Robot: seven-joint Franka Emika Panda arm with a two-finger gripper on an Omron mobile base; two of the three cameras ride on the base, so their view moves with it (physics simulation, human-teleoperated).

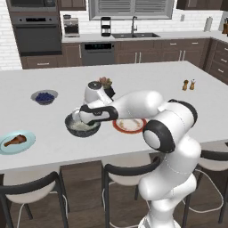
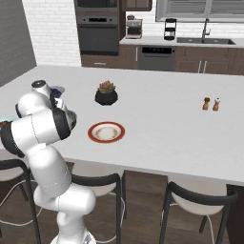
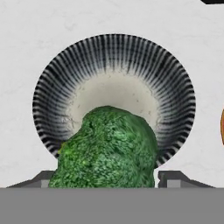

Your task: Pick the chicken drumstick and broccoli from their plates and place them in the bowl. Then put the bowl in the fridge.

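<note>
Broccoli [image 3: 107, 148] is sitting between the two dark finger tips in the hand view, directly over the bowl [image 3: 113, 57], whose whitish inside is showing beyond the floret; the fingers are standing wide on either side of it, and whether they are pressing it or have let go I cannot tell, though the placing suggests the floret is being brought here to be dropped in. Looking from the left base view, the gripper [image 1: 81, 116] is hanging just above the bowl [image 1: 82, 128] with the arm bent low across the white island counter [image 1: 147, 75], which fits a release from close range so the floret is not bouncing out. That view is also giving what the hand view is not: the chicken drumstick [image 1: 14, 140] is lying on the light blue plate [image 1: 27, 143], well to the left of the bowl, waiting for its turn, while the red-rimmed plate [image 1: 130, 126] just right of the bowl is lying bare, and a small bowl of blueberries [image 1: 44, 96] is standing behind the bowl. Turning to the right base view, the arm's own bulk is covering the bowl, but the red-rimmed plate [image 2: 106, 132] is showing plainly, with the succulent pot [image 2: 106, 97] standing behind it.
</note>
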